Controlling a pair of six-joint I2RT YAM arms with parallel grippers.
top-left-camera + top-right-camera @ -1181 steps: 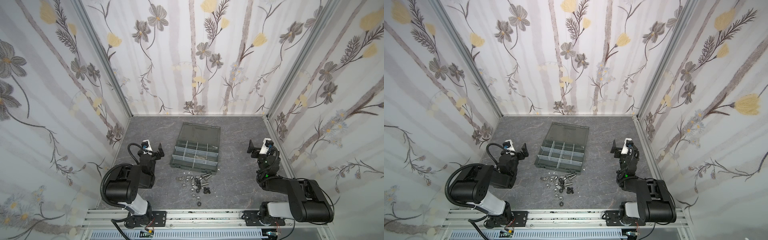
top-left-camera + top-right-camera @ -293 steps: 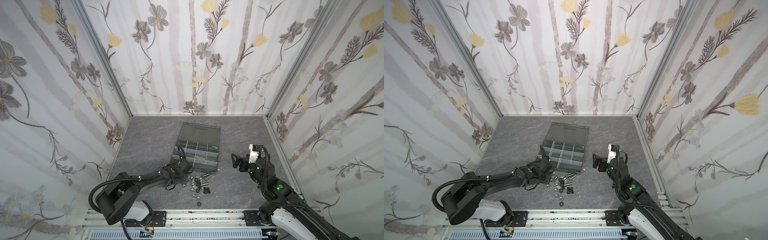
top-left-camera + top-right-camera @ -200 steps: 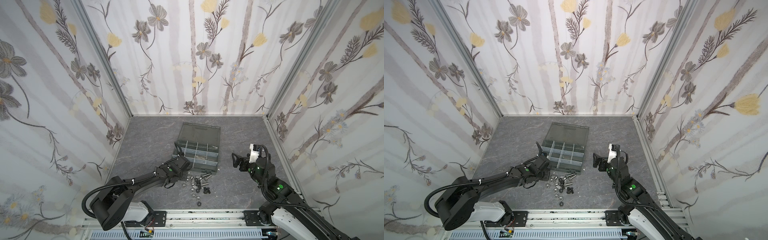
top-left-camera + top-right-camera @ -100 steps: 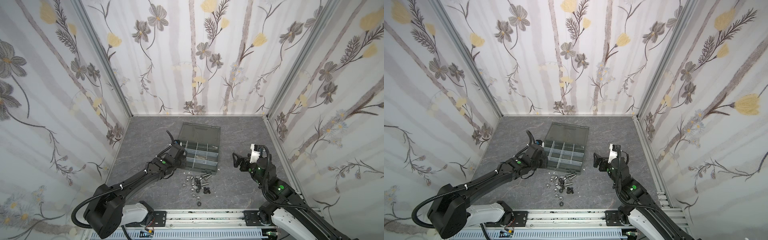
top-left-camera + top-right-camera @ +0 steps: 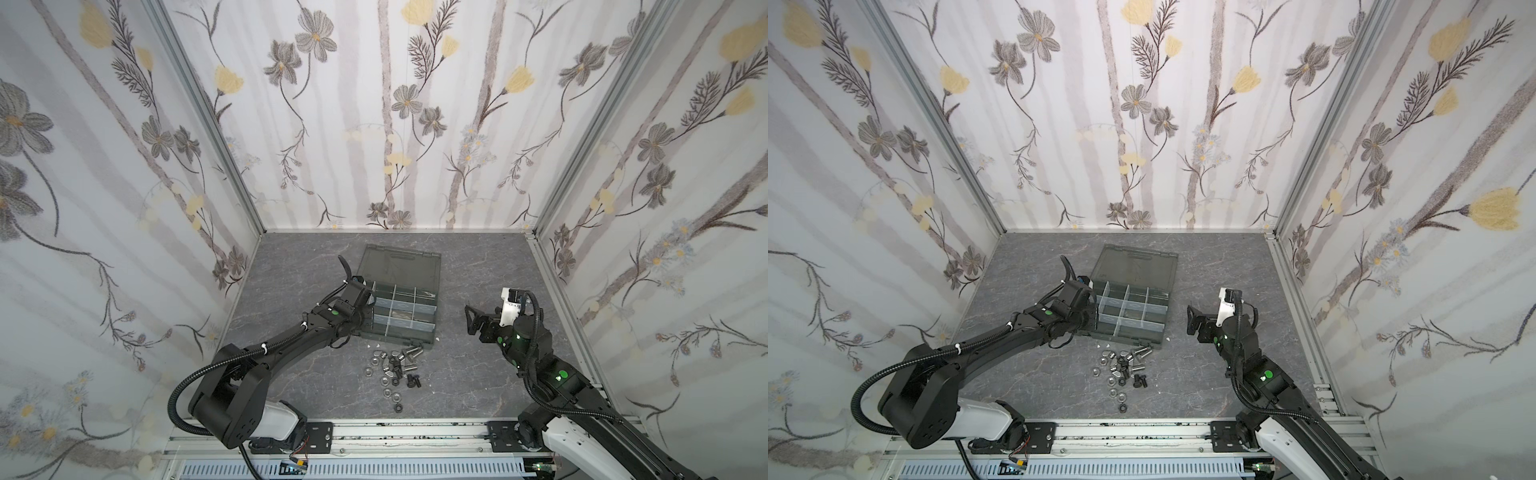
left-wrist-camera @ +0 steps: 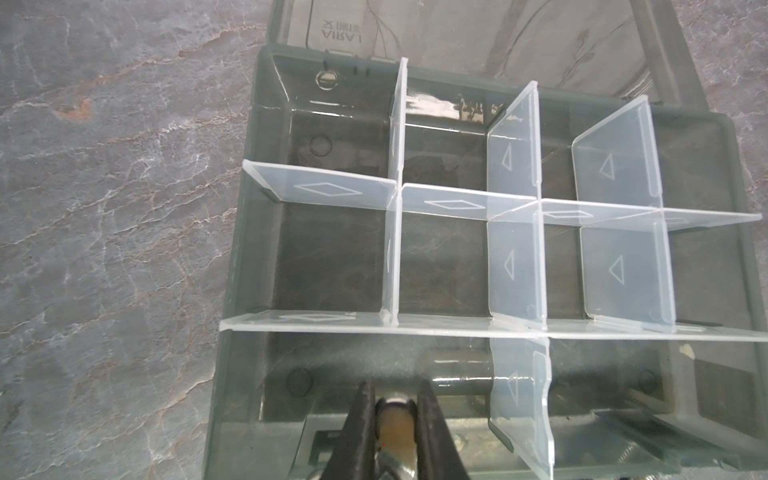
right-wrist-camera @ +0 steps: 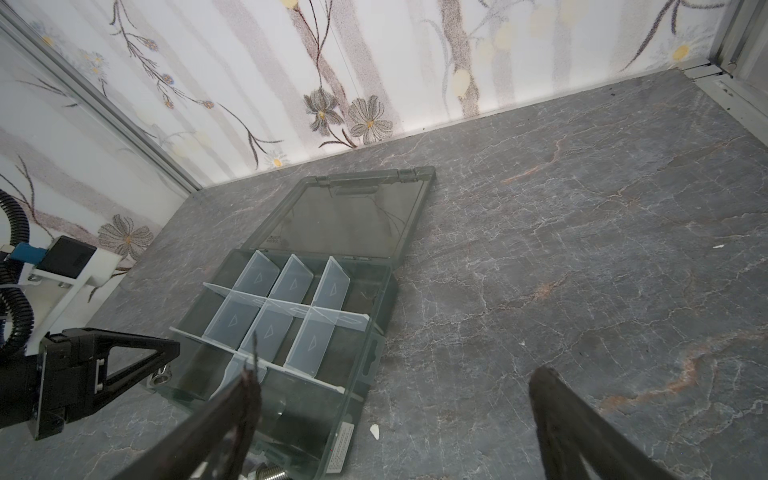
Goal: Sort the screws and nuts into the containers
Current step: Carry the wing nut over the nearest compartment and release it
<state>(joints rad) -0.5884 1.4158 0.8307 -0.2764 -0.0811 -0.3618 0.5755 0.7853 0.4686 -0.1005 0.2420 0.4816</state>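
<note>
Your L gripper [image 6: 392, 395], jaws narrow, pinches a short silver screw [image 6: 395, 419] just above a corner cell [image 6: 332, 365] of the dark grey plastic organiser box [image 6: 237, 257]. Cells look empty. The black/silver screw-and-nut pile [image 5: 395, 368], well apart from both jaws, is unsorted. R gripper [image 7: 395, 378]: wide, empty.

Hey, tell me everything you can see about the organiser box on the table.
The organiser box is dark grey, smoky plastic, lying flat on the marbled tabletop, its translucent hinged lid folded fully open behind it. Pale clear dividers split the tray into three rows of rectangular cells; those that show look empty. The left gripper hovers over its front-left cell, fingers shut on a small silver piece. Loose screws lie just before its front wall; whether they touch is unclear.
</note>
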